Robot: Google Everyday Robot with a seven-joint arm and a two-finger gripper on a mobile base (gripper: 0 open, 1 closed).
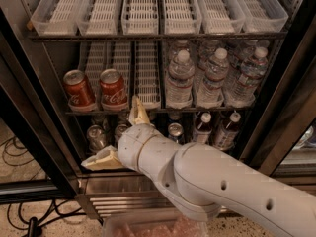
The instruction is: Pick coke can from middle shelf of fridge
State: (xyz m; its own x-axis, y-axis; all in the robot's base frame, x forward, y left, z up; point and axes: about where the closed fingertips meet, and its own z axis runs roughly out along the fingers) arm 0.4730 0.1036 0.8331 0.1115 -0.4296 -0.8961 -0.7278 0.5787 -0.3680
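Note:
Two red coke cans stand side by side at the left front of the middle shelf (pixel 148 108) of the fridge (pixel 44 127): one at the far left (pixel 78 89), one to its right (pixel 113 88). My gripper (pixel 112 136) is open and empty, below and in front of the shelf's front edge. One cream finger (pixel 138 112) points up just right of the right-hand can; the other (pixel 101 160) points left over the lower shelf. The white arm (pixel 212 181) comes in from the lower right and hides part of the lower shelf.
Clear water bottles (pixel 212 78) fill the right side of the middle shelf. Empty white slotted lanes (pixel 147 73) lie between cans and bottles. Wide clear bins (pixel 158 9) sit on the rack above. Silver cans (pixel 96 136) and small bottles (pixel 217 127) stand below. Cables (pixel 19 152) lie on the floor at left.

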